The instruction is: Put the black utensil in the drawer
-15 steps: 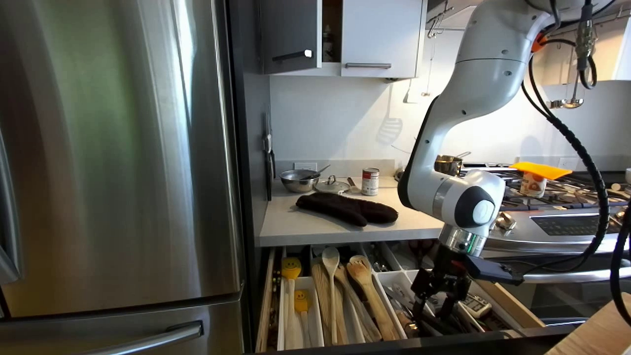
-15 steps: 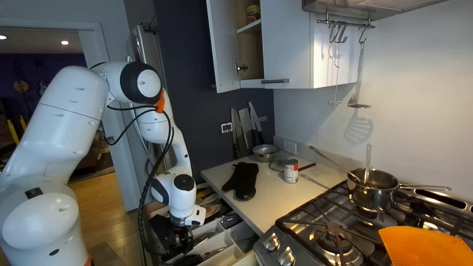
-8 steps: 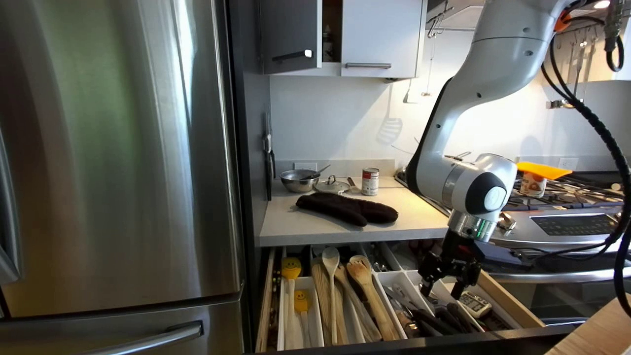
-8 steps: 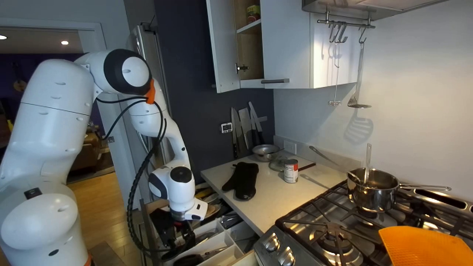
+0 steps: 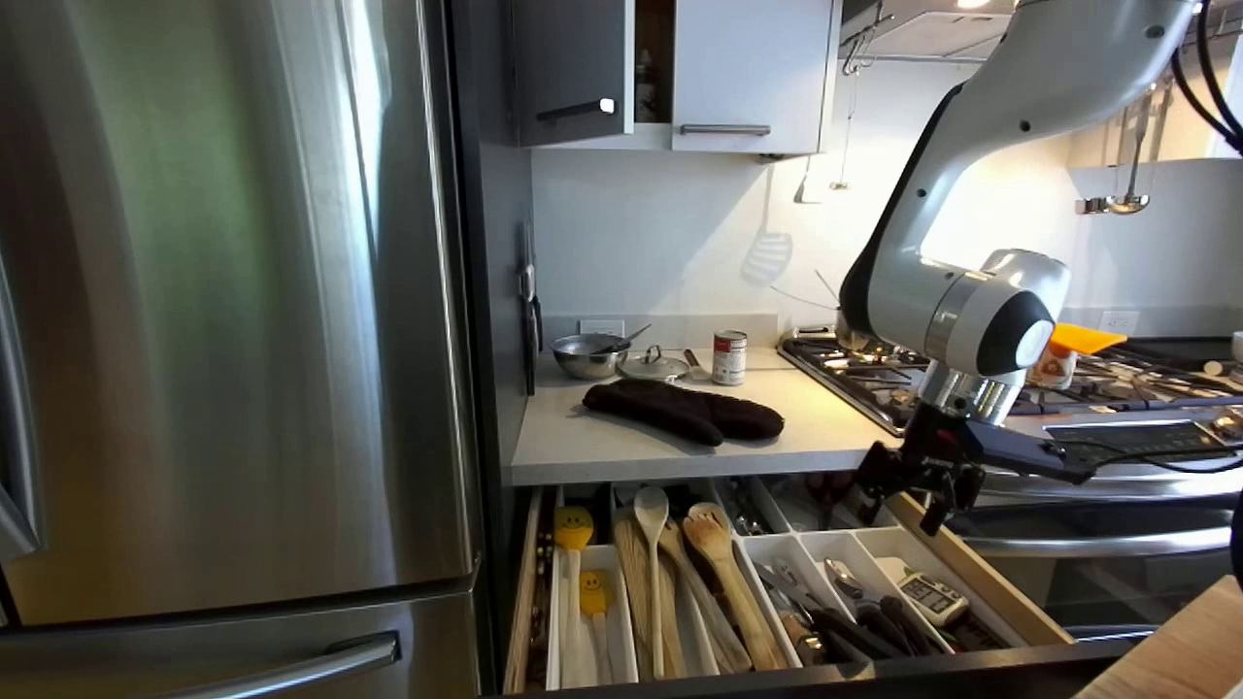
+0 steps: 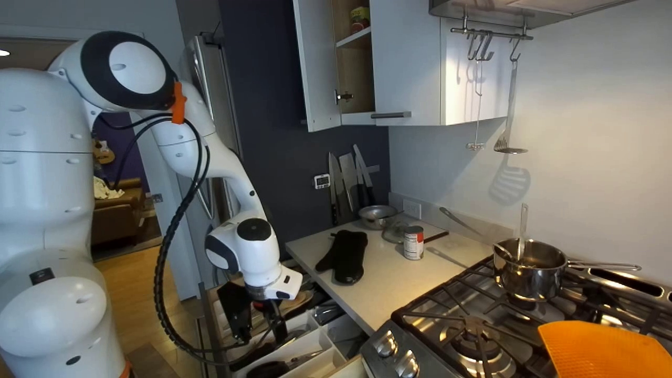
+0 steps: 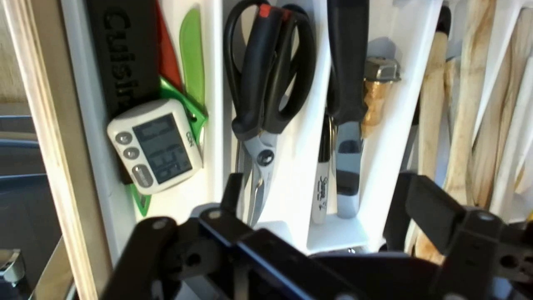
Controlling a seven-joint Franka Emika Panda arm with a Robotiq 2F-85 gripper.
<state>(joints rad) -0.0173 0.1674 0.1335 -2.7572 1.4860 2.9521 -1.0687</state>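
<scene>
The drawer (image 5: 1010, 587) is open, with white-walled compartments; its wooden side also shows in the wrist view (image 7: 50, 125). A slim black-handled utensil (image 7: 349, 58) with a flat metal blade lies in a narrow compartment, beside a marker. Black handles in the drawer also show in an exterior view (image 5: 859, 631); I cannot tell for certain which is the black utensil. My gripper (image 5: 901, 515) is open above the drawer's compartments, with nothing between its fingers. The open gripper also shows in an exterior view (image 6: 261, 336) and the wrist view (image 7: 322, 187).
Black scissors (image 7: 266, 75) and a timer (image 7: 154, 146) lie in neighbouring compartments. Wooden spoons (image 5: 719, 563) fill others. A dark oven mitt (image 5: 680, 413) and a can (image 5: 729, 357) are on the counter (image 5: 825, 442) behind. A pot (image 6: 527, 275) stands on the stove.
My open gripper has risen from low among the black handles in the drawer and moved back, up and right in an exterior view. The black handles stay in the compartment.
</scene>
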